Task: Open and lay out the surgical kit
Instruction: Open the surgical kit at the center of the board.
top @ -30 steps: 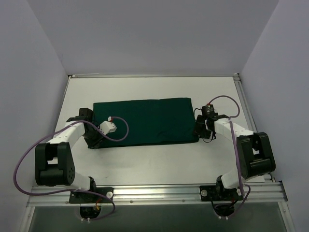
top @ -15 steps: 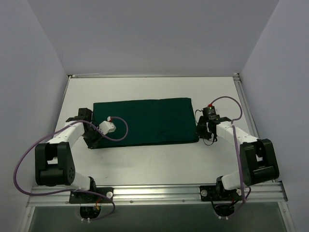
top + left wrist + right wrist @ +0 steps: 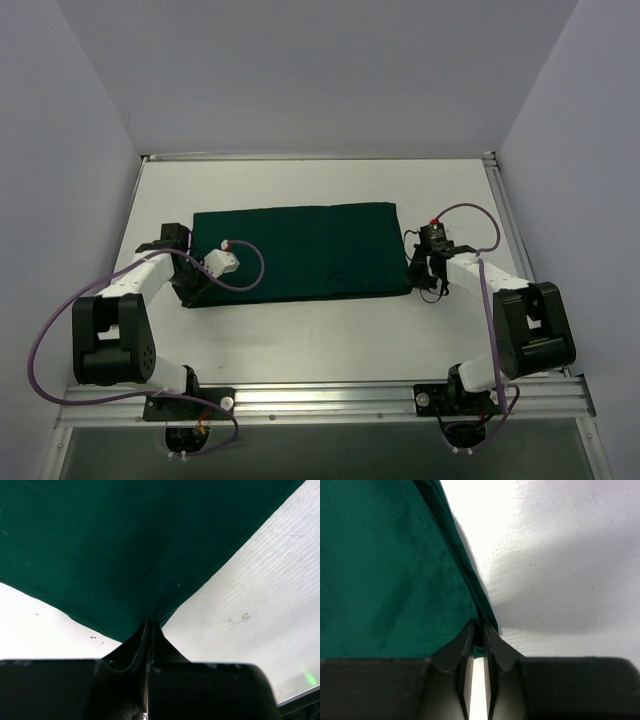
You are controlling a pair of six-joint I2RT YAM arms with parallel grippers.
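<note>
The surgical kit shows only as its dark green cloth wrap [image 3: 300,250], lying flat and folded as a rectangle on the white table [image 3: 330,340]. Whatever is inside is hidden. My left gripper [image 3: 190,291] sits at the wrap's near left corner. In the left wrist view the left gripper [image 3: 150,625] is shut on the tip of that green cloth [image 3: 125,545]. At the near right corner is my right gripper [image 3: 413,274]. From the right wrist, the right gripper [image 3: 480,634] is seen with its jaws pinched on the folded edge of the cloth [image 3: 385,570].
Grey walls close in the table on the left, back and right. An aluminium rail [image 3: 330,398] with both arm bases runs along the near edge. Purple cables [image 3: 250,270] loop from each wrist, the left one over the cloth.
Both grippers have closed down onto the cloth's near corners. The right wrist has shifted slightly toward the wrap; the cloth itself has not moved.
</note>
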